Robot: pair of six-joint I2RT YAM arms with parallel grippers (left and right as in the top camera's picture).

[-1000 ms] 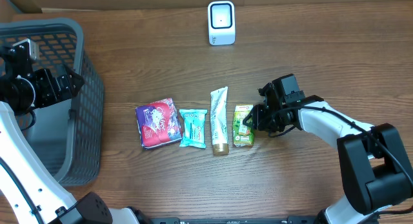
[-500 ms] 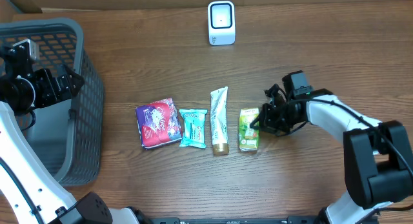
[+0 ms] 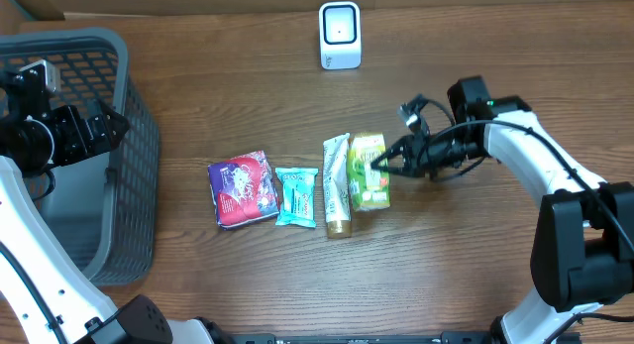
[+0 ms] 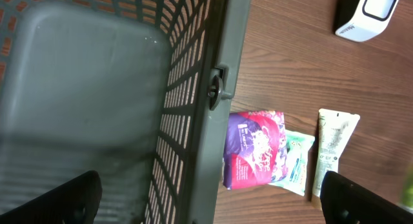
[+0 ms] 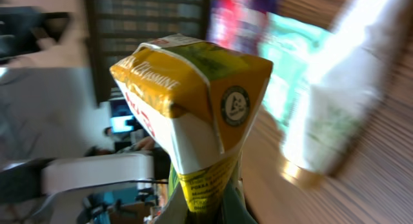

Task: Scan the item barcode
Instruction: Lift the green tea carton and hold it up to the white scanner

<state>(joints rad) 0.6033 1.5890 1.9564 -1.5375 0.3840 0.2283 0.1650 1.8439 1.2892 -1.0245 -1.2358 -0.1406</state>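
Note:
The item is a green and yellow drink carton [image 3: 369, 172], and my right gripper [image 3: 384, 166] is shut on its lower end. The carton hangs tilted well above the table beside a white tube [image 3: 337, 183]. In the right wrist view the carton [image 5: 193, 88] fills the middle, its folded top pointing away, with my right gripper [image 5: 210, 210] pinching its bottom. No barcode shows on the faces I see. The white scanner [image 3: 340, 35] stands at the back of the table. My left gripper [image 3: 109, 126] stands open over the grey basket [image 3: 134, 136], nothing between its fingers [image 4: 61, 199].
A purple packet [image 3: 242, 188] and a teal packet [image 3: 296, 196] lie left of the tube. In the left wrist view I see the basket rim [image 4: 219, 88], the purple packet [image 4: 253, 146], the tube [image 4: 332, 150] and the scanner [image 4: 373, 14].
My right gripper has shut on the carton and lifted it off the table, tilting it and carrying it slightly back and left towards the tube. The left arm has not moved.

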